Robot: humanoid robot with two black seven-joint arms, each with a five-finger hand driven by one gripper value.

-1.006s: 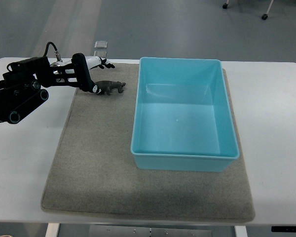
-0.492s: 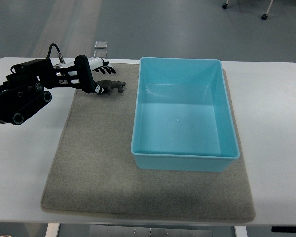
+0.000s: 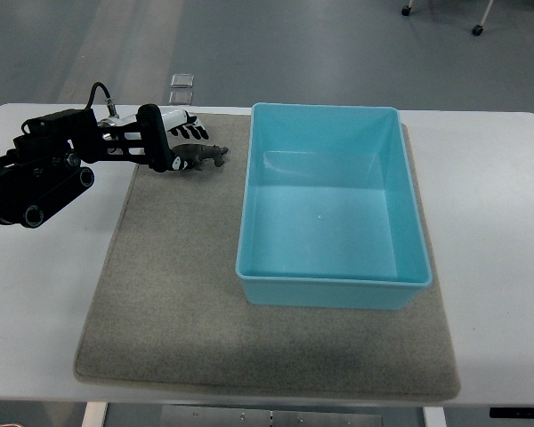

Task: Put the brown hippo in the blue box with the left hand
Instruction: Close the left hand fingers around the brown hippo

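1. Brown hippo (image 3: 202,157): on grey mat (image 3: 169,294), long axis left-right, head toward blue box (image 3: 333,206).
2. Left hand (image 3: 173,140): fingers closing around hippo's rear.
3. White table (image 3: 498,258); grey floor (image 3: 294,49) beyond.

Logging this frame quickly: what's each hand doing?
Left hand: at the small brown hippo toy; grip cannot be told.
Right hand: not in view.
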